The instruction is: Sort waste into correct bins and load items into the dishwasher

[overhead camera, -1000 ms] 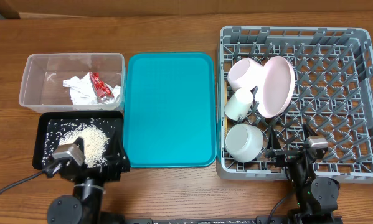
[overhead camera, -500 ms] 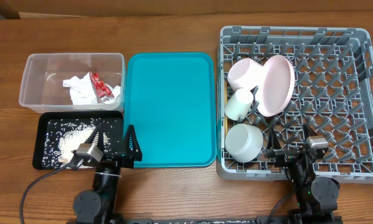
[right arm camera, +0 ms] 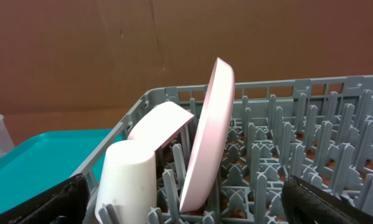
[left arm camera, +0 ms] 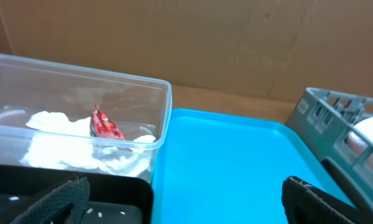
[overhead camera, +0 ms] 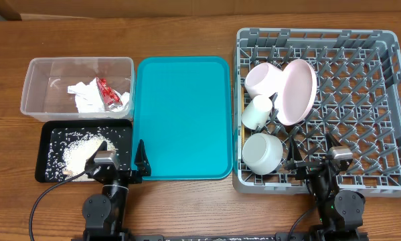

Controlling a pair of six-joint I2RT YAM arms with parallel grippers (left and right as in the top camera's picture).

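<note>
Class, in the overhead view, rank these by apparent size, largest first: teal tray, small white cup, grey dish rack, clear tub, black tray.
1. grey dish rack
2. teal tray
3. clear tub and black tray: these look alike, so they are not ranked apart
4. small white cup

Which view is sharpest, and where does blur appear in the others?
Overhead: evenly lit, sharp across the dish rack. Left wrist: left fingers blurred, clear tub slightly soft. Right wrist: plate crisp, right fingers out of focus.
</note>
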